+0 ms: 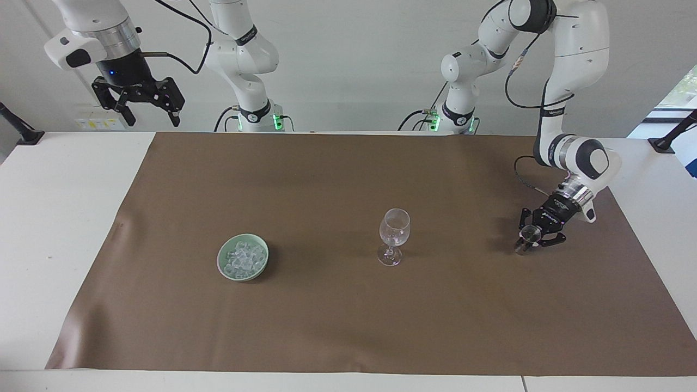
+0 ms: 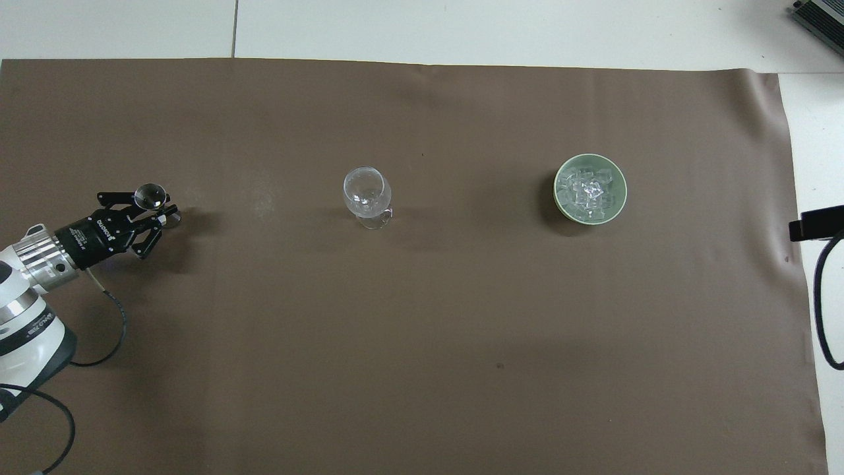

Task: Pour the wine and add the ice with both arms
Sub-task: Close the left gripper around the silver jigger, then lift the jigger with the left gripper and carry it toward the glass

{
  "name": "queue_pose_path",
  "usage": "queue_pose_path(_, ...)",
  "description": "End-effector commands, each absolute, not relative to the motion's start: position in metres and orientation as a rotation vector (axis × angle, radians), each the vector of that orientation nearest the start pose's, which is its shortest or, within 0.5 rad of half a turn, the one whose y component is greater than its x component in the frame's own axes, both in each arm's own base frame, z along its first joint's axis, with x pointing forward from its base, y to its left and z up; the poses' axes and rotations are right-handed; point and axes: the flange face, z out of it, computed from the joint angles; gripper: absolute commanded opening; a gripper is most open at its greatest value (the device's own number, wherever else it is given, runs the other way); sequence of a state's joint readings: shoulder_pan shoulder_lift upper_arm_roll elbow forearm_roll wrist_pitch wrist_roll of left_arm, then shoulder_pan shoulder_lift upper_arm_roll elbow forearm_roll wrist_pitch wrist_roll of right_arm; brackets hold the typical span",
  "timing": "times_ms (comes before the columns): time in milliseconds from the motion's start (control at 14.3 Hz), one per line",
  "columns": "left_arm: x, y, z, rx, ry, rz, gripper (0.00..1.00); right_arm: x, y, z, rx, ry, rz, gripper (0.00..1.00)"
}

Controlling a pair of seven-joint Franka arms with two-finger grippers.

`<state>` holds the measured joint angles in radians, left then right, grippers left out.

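Observation:
My left gripper is shut on a small metal measuring cup, low over the brown mat at the left arm's end. I cannot tell whether the cup stands on the mat. No wine shows, and the cup's contents are hidden. A clear stemmed glass stands upright mid-mat and looks empty. The ice is heaped in a pale green bowl toward the right arm's end. My right gripper waits open, high over the table's corner at its own end.
The brown mat covers most of the white table. A black cable trails from the left wrist onto the mat. A black part with a cable shows at the right arm's edge of the overhead view.

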<state>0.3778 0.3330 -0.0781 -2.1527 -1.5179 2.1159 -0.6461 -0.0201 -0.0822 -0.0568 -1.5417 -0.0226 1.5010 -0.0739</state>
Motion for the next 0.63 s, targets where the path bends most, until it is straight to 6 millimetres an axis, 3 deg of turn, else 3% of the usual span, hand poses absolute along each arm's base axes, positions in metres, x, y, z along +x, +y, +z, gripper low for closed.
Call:
queue_pose_path(0, 0.548, 0.121, 0.25, 0.99, 1.764, -0.551, 0.0, 0.518, -0.046, 0.676, -3.163, -0.021, -0.053, 1.0)
queue_pose_path(350, 0.553, 0.115, 0.26, 0.952, 1.744, -0.624, 0.0, 0.518, -0.046, 0.676, -3.163, -0.021, -0.053, 1.0)
queue_pose_path(560, 0.561, 0.111, 0.278, 0.932, 1.754, -0.628, 0.0, 0.518, -0.046, 0.676, -3.163, -0.021, -0.053, 1.0)
